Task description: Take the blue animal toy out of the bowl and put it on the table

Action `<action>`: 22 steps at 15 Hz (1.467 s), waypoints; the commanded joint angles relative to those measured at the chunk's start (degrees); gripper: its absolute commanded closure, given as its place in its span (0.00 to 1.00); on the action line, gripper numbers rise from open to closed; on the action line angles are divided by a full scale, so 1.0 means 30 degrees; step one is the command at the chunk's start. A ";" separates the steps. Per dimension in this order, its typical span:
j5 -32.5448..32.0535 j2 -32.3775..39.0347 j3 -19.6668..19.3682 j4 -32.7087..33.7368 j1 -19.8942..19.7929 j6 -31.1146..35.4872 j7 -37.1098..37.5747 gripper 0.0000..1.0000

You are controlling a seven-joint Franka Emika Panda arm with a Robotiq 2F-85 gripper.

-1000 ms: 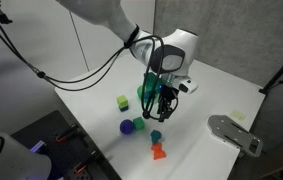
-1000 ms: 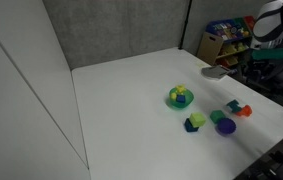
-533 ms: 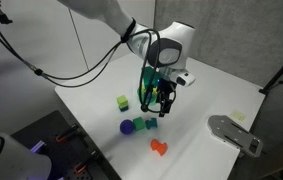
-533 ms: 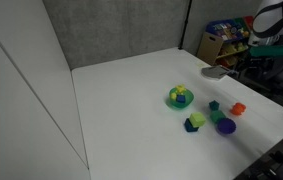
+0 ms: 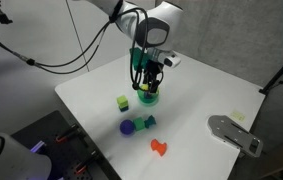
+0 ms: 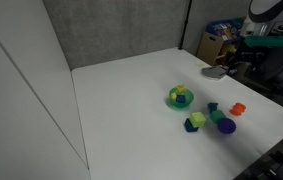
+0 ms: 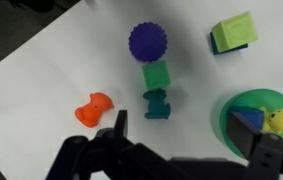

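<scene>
We see the small teal-blue blocky plastic animal toy lying on the white matte surface, outside the small round green bowl. In the wrist view the teal-blue toy sits near the middle of the frame, just below a small green block. A round purple ball lies above that block at the upper centre. An orange-red plastic toy lies to the left of the teal-blue toy, apart from it. A lime-green cube rests at the upper right. The green bowl fills the lower right corner and holds a small yellow object.

The gripper comes in from the bottom edge of the wrist view. Its jaws stand wide apart with nothing between them, and one of them overlaps the bowl's rim.

In an exterior view the gripper overlaps the green bowl at the upper centre. The teal-blue toy lies lower in the frame, with the purple ball to its left and the orange-red plastic toy further down. A grey flat object sits at the right edge of the surface.

In an exterior view the teal-blue toy lies to the right of the green bowl, apart from it.
</scene>
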 commanded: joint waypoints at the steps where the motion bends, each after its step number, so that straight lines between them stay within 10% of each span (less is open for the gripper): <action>1: 0.0642 -0.1362 0.0664 -0.0458 0.0179 -0.1299 -0.1657 0.00; 14: -0.2882 -0.6537 0.2604 -0.4151 0.2013 0.1522 -0.3732 0.00; 22: -0.1148 -0.8357 0.2769 -0.6096 0.1939 0.3295 -0.3532 0.00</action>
